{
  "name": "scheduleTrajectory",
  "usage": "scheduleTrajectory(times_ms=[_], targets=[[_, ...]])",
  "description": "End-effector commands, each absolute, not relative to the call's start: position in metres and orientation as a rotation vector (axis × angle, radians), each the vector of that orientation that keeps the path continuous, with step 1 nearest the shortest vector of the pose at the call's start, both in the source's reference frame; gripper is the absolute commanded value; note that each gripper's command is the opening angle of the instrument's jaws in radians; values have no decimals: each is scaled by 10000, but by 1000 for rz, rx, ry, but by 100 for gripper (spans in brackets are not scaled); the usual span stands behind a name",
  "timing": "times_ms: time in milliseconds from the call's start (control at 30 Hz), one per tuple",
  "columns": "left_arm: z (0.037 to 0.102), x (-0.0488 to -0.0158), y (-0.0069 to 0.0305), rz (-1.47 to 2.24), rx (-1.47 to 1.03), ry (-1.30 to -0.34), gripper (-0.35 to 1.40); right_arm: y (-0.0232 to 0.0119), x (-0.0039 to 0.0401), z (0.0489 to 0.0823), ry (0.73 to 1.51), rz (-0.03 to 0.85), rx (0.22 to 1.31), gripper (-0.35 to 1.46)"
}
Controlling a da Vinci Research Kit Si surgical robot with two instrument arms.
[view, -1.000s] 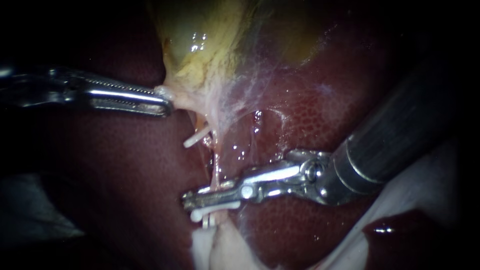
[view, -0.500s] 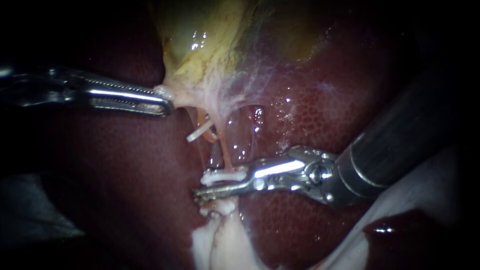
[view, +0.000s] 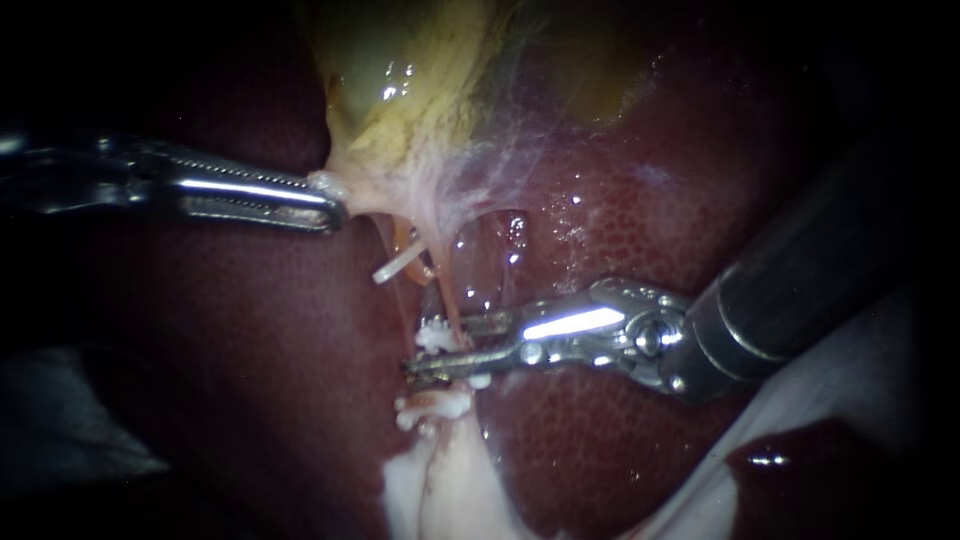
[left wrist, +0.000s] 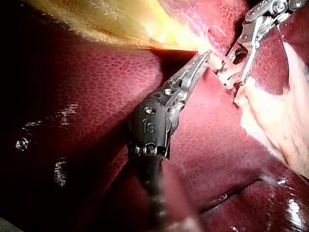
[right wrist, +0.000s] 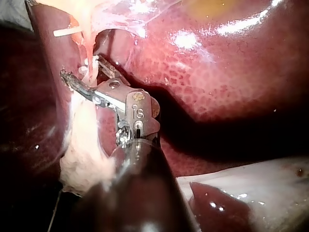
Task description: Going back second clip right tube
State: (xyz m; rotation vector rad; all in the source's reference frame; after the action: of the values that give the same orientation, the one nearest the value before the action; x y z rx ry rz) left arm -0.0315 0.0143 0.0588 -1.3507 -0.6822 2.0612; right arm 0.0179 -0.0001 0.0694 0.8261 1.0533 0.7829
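Straddling the clipped tube

Right instrument (view: 428,348): jaws narrowly apart, gripping nothing; the tube (view: 452,300) runs up between them; white clip (view: 434,336) on the tube sits in the gap near the tips; lower clip (view: 432,406) just beneath the jaws. Left instrument (view: 325,208): jaws clamped on pale tissue at the gallbladder (view: 400,90) edge; liver (view: 620,230) underneath.

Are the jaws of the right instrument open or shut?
Open: the right instrument shows a gap between its jaws, with the tube inside.
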Motion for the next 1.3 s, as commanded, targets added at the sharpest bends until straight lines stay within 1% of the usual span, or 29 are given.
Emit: scheduleTrajectory(times_ms=[33, 167, 267, 400, 533, 600, 800, 933, 1067, 1233, 1267, 1300], targets=[[588, -314, 143, 2061, -1351, -683, -35, 0, 177, 692, 1054, 783, 828, 50], [588, -314, 143, 2061, -1351, -683, -35, 1, 174, 694, 1054, 783, 828, 50], [588, -314, 143, 2061, -1351, -683, -35, -1, 177, 694, 1046, 761, 855, 50], [588, -314, 143, 2061, -1351, -683, -35, -8, 183, 688, 1068, 722, 911, 49], [588, -314, 143, 2062, -1351, -682, -35, -10, 189, 686, 1073, 715, 918, 49], [588, -314, 143, 2062, -1351, -682, -35, -10, 190, 686, 1079, 679, 891, 48], [589, -314, 143, 2062, -1351, -682, -35, -13, 192, 688, 1072, 500, 762, 48], [589, -314, 143, 2062, -1351, -682, -35, -14, 194, 689, 1096, 428, 713, 48], [589, -314, 143, 2062, -1351, -682, -35, -13, 195, 690, 1113, 378, 678, 48], [589, -314, 143, 2062, -1351, -683, -35, -10, 196, 696, 1114, 375, 672, 47], [589, -314, 143, 2062, -1351, -683, -35, -9, 195, 699, 1091, 446, 719, 46], [589, -314, 144, 2062, -1351, -683, -35, -9, 195, 701, 1077, 486, 746, 46]])
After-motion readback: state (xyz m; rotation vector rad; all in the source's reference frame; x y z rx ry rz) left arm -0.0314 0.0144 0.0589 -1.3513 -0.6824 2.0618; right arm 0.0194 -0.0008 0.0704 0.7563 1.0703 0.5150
